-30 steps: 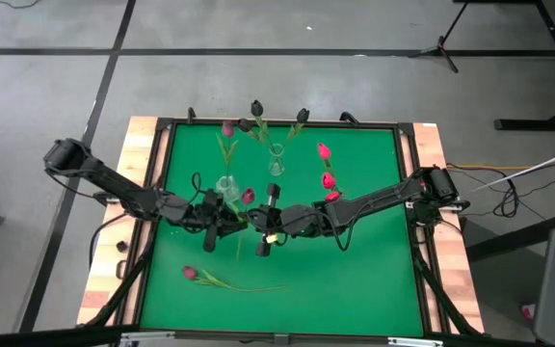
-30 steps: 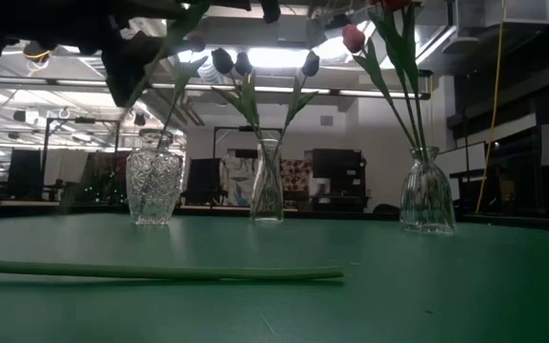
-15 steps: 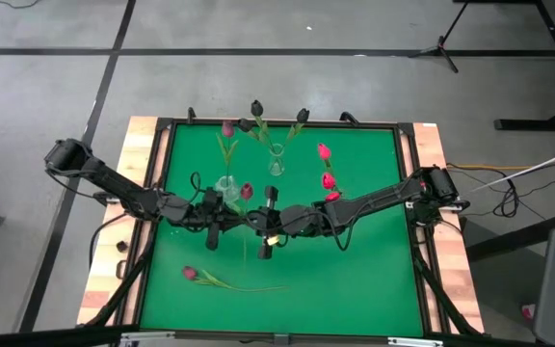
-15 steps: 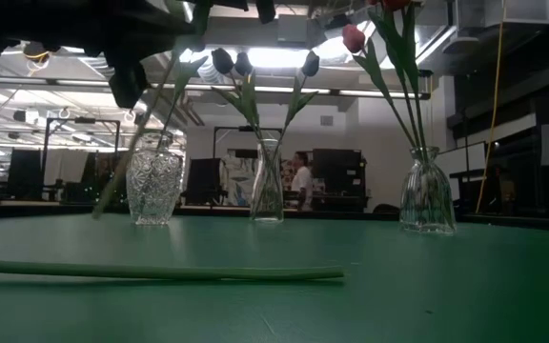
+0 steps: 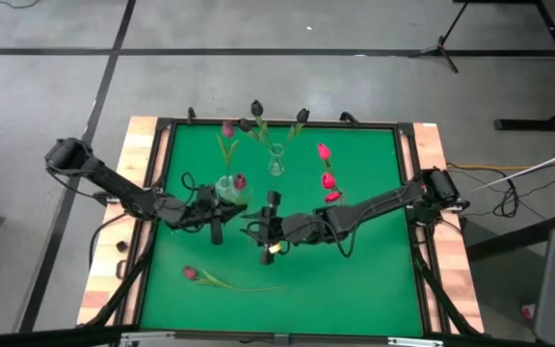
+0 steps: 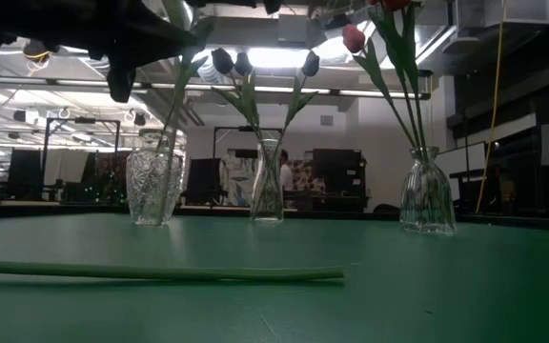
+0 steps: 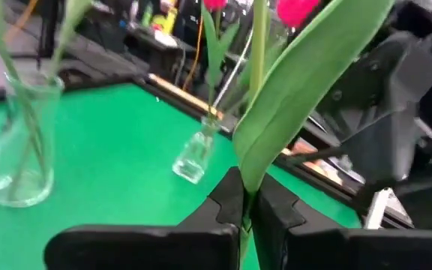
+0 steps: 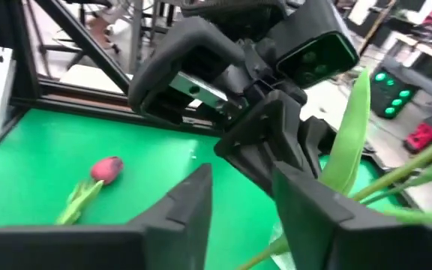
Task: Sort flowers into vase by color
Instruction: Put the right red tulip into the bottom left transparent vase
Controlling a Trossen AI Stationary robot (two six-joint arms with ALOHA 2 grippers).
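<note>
Item 1: my left gripper point(image 7: 244, 214), beside the cut-glass vase point(image 5: 225, 185), fingers pinching a magenta tulip point(image 5: 240, 180) by its stem, head above that vase's mouth.
Item 2: my right gripper point(image 8: 240, 196), just beside the left one on the side away from the cut-glass vase, fingers spread, nothing between them.
Item 3: another magenta tulip point(image 5: 193, 274) lying flat on the green tabletop point(image 5: 355, 280), well apart from the cut-glass vase toward the near edge.

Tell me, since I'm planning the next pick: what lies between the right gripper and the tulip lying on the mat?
Only bare green mat, as the high view shows, separates the right gripper from the lying tulip.
</note>
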